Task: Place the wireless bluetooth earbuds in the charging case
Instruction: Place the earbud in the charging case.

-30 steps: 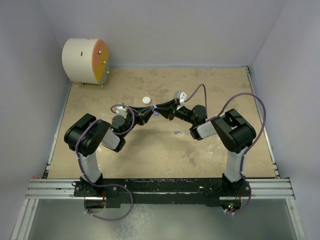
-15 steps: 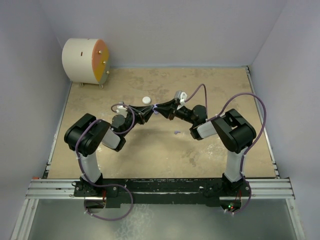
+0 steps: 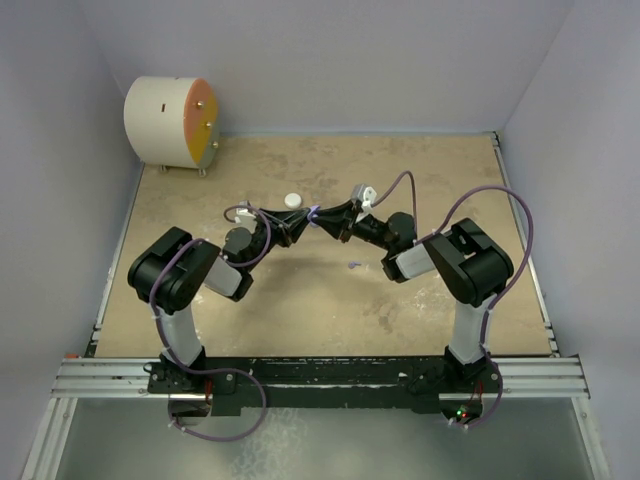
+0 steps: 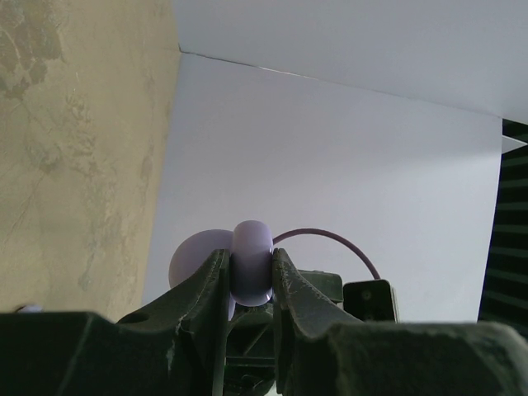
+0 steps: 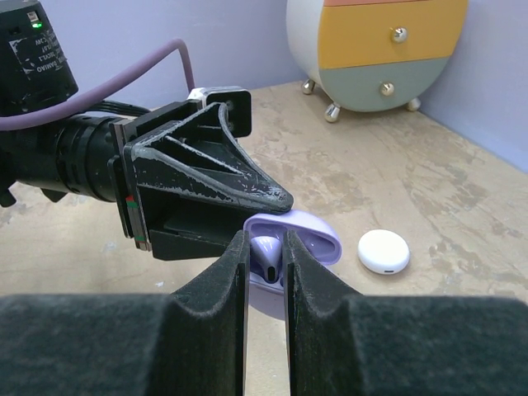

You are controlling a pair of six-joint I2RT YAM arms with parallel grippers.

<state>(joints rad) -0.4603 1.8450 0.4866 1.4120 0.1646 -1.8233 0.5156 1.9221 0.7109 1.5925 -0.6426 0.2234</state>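
My left gripper (image 4: 250,266) is shut on the lilac charging case (image 4: 252,239), held edge-up above the table with its lid swung open. My right gripper (image 5: 266,241) faces it, shut on a lilac earbud (image 5: 266,254) whose tip sits at the case's open cavity (image 5: 309,235). From above, the two grippers meet tip to tip at mid-table, left gripper (image 3: 303,221) and right gripper (image 3: 327,217), with the case (image 3: 315,213) between them. A second small lilac earbud (image 3: 353,265) lies loose on the table nearer the arms.
A white round puck (image 3: 292,200) lies on the table just beyond the grippers, also in the right wrist view (image 5: 384,251). A white drum-shaped drawer unit with an orange face (image 3: 172,122) stands at the far left corner. Walls enclose the table.
Both grippers, joined at the case, have barely moved. The grips are unchanged.
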